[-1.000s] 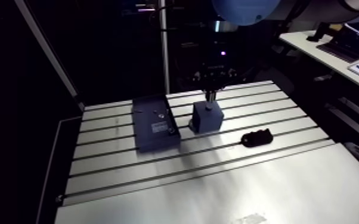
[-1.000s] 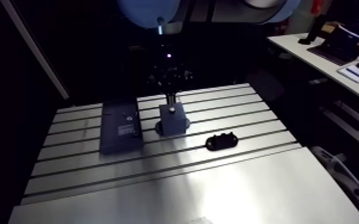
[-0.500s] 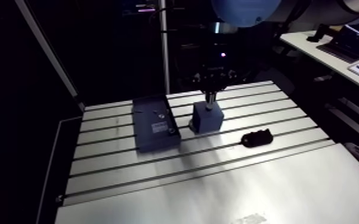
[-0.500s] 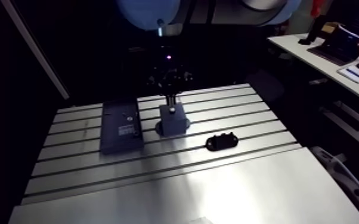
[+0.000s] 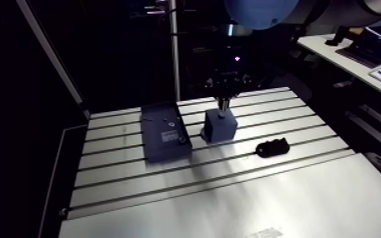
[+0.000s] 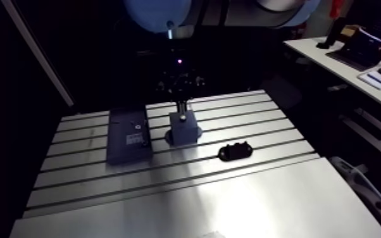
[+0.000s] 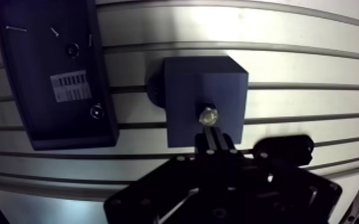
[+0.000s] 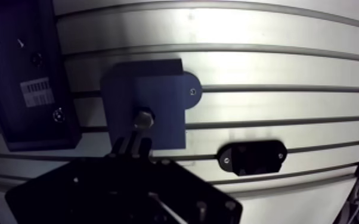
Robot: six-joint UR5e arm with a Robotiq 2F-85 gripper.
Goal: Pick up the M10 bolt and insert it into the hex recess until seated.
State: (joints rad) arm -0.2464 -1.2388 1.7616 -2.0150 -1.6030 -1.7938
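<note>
1. The slotted table (image 5: 231, 190) carries everything. Its grooves run across under the work, and I judge they are what the fixtures are anchored to.
2. A dark flat tray (image 7: 33, 65) with a white label lies just beside the block, apart from it. It holds a few small bits of hardware, which looks like parts storage within easy reach.
3. The blue block (image 7: 188, 83) stands near the middle of the table. A rounded foot at its base sits over a groove with a screw in it, presumably so that the block does not shift when something is pushed down into it.
4. The gripper (image 7: 215, 136) hangs straight down over the block's top face, lined up with the recess, as suits a vertical insertion.
5. A small black piece (image 8: 250, 158) lies flat on the table, well apart from the block and out of the way.
6. The M10 bolt (image 7: 207, 114) sits upright in the block's top face, in or at the hex recess. Whether it is fully down I cannot tell.
7. The jaws are apart by the width of the bolt's shank. Their tips are right at the bolt; whether they touch it I cannot tell. They may be placed to press it home.
</note>
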